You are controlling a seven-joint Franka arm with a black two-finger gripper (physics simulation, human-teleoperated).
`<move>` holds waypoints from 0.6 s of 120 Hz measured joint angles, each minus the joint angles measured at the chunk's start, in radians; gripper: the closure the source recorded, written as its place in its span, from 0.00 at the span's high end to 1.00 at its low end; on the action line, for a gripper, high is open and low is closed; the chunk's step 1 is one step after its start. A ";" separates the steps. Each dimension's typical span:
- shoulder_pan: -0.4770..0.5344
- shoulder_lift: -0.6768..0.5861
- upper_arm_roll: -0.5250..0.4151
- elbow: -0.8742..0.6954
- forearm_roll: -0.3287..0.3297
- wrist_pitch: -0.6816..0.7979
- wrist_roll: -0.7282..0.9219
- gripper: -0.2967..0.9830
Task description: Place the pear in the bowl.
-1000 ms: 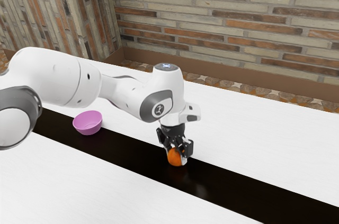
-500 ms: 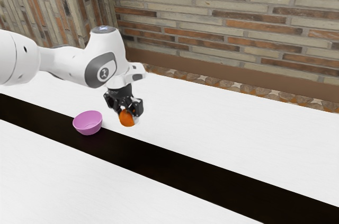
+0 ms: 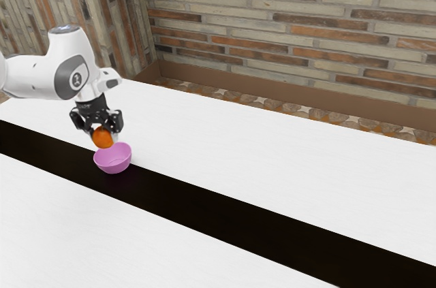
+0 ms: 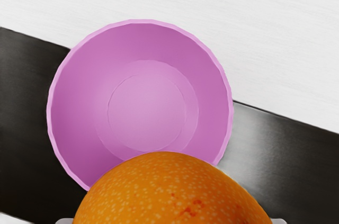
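The one pear (image 3: 102,138), orange in colour, is held up at the bowl's rim, above the bowl (image 3: 113,167) and slightly toward the exterior view's left of its middle. Whether pear and bowl touch, I cannot tell. The tool (image 3: 105,132) is closed around the pear, one finger on each side. The wrist view brings out what the exterior view leaves small: two pale fingertips (image 4: 64,221) flanking the fruit, pale speckles and a few red marks on its skin, and round rings in the bowl's inner floor. There the pear hides part of the bowl's rim.

One pink bowl stands on the one dark band (image 3: 225,218) of the table (image 3: 293,158); the white surface runs along both sides of that band. The exterior view gives the wider surroundings: one white arm (image 3: 34,77), reaching in from the bowl's exterior-view left, and, beyond the bowl, two brick wall faces (image 3: 286,22) meeting at a corner, with a strip of stone-patterned floor (image 3: 320,114) at their foot.
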 joint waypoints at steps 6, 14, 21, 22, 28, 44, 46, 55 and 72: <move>0.010 0.022 0.000 0.016 -0.003 0.000 0.001 0.55; 0.016 0.048 -0.001 0.036 -0.006 0.000 0.003 0.56; 0.023 0.080 -0.003 0.064 -0.007 0.001 0.005 0.56; 0.024 0.085 -0.004 0.069 -0.007 0.001 0.005 0.56; 0.031 0.116 -0.006 0.098 -0.008 0.001 0.007 0.56; 0.052 0.184 -0.011 0.161 -0.010 0.001 0.010 0.56; 0.053 0.190 -0.012 0.164 -0.011 0.001 0.010 0.57; 0.056 0.206 -0.013 0.177 -0.012 0.003 0.012 0.57; 0.058 0.226 -0.019 0.205 -0.014 0.006 0.015 0.61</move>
